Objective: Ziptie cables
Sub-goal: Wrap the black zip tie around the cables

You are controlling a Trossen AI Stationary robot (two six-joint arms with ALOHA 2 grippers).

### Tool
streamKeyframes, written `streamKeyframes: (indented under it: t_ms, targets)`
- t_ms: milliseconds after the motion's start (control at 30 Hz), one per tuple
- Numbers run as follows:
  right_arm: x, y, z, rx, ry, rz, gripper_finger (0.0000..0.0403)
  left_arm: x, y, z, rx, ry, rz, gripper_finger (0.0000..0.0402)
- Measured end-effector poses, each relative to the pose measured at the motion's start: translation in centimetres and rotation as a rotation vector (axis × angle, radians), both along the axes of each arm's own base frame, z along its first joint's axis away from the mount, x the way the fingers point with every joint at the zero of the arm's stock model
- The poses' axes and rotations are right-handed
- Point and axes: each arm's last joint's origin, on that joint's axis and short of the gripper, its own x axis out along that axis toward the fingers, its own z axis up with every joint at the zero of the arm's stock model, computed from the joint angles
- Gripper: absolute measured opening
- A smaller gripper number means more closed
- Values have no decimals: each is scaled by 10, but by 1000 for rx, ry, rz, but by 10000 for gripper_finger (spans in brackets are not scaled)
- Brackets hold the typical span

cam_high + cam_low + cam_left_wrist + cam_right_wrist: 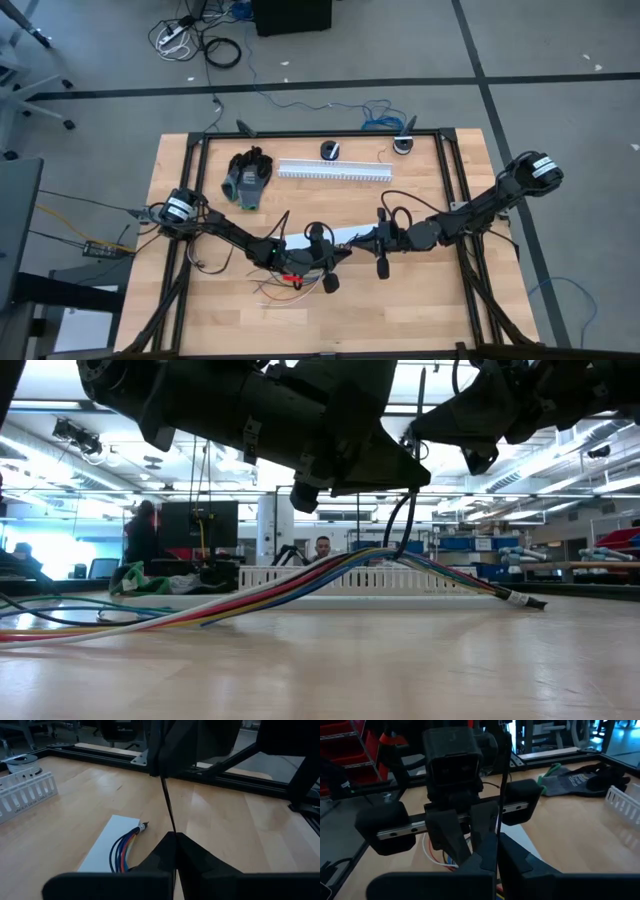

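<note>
The cables [300,585] are a bundle of blue, red, yellow and white wires. They rise off the table in an arch under the grippers and come down to a dark tip [527,601]; part of them lies on a white sheet [107,840]. A thin black zip tie [167,800] stretches between my left gripper [172,836] and my right gripper [491,847]. Both are shut on it and face each other above the table's middle [350,248]. A dark loop [400,525] curves from the bundle's top up toward the grippers. My left gripper pinches one end of the zip tie's strip [171,829] between its two fingertips, coming nearly level from the table's left. The strip runs straight and taut to the other gripper. My right gripper pinches the strip's other end [498,827] between its fingertips, coming nearly level from the table's right, clear of the table.
A white slotted duct [335,170] lies toward the far edge, with a grey-green glove [247,178] to its left and two small round parts [330,150] [403,145] behind it. Black frame rails [320,135] border the wooden top. People stand in the room beyond.
</note>
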Motion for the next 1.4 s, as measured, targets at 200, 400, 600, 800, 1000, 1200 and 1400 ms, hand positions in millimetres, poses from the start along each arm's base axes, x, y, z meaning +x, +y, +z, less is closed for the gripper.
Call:
streamKeyframes:
  t_ms: [200,400,600,800,1000,1200,1400]
  targets:
    - [-1,0,2,-7,-11,0,0,0,0,0,1,1,-1,2]
    - [-2,0,8,-6,-42,10,0,0,0,0,0,-1,-2,2]
    - [-5,4,11,-9,-52,24,0,0,-1,0,-1,1,-9,2]
    - [-5,4,11,-12,-56,26,0,0,-1,-1,-1,3,-10,2]
    - [-7,4,15,-8,-66,25,0,0,-1,-1,0,3,-8,2]
    - [-9,3,18,-7,-71,26,0,0,-1,-1,1,1,-4,2]
    - [-9,2,24,10,-105,17,0,-2,-1,-6,26,33,-22,11]
